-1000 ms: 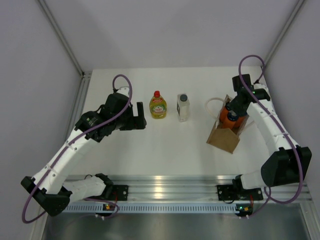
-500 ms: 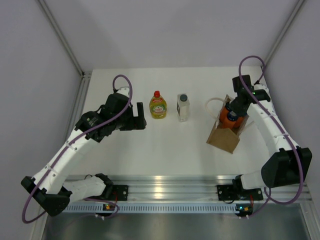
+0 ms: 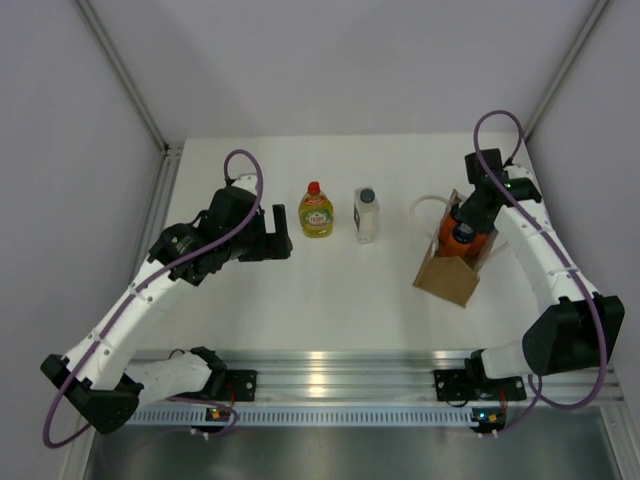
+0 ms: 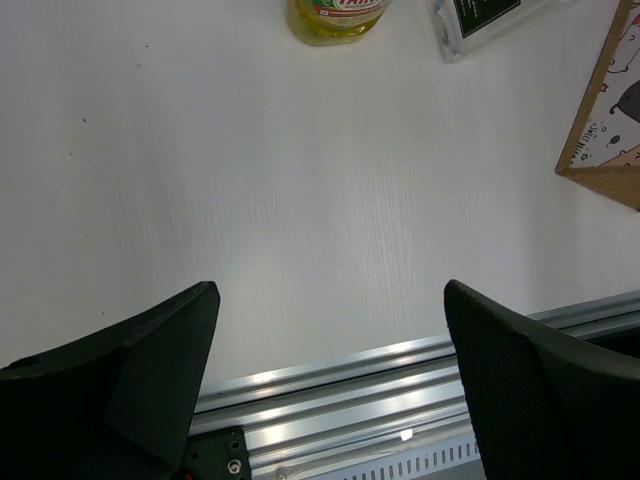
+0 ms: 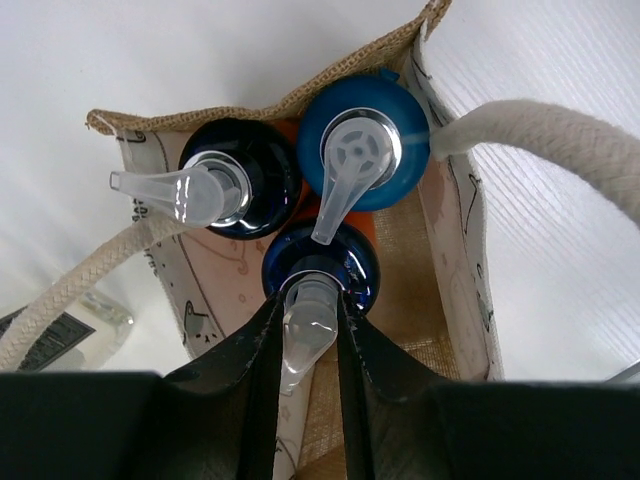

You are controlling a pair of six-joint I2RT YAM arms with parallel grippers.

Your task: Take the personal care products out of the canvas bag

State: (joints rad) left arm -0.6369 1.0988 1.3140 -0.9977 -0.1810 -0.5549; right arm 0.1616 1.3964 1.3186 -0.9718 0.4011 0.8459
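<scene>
The tan canvas bag (image 3: pixel 447 272) stands at the right of the table, with white rope handles. In the right wrist view the bag (image 5: pixel 455 250) holds three orange bottles with blue tops and clear pump heads. My right gripper (image 5: pixel 310 315) is shut on the pump of the nearest orange bottle (image 5: pixel 325 265); it also shows in the top view (image 3: pixel 462 237). The other two orange bottles (image 5: pixel 240 180) (image 5: pixel 360 130) stand behind it. The yellow-green bottle with red cap (image 3: pixel 316 211) and the whitish bottle with dark cap (image 3: pixel 366 215) stand on the table. My left gripper (image 3: pixel 283 232) is open and empty, left of the yellow-green bottle.
An aluminium rail (image 3: pixel 330 380) runs along the near edge of the table. Grey walls close the left, the back and the right. In the left wrist view the bases of the yellow-green bottle (image 4: pixel 335 20) and the whitish bottle (image 4: pixel 480 20) show at the top edge.
</scene>
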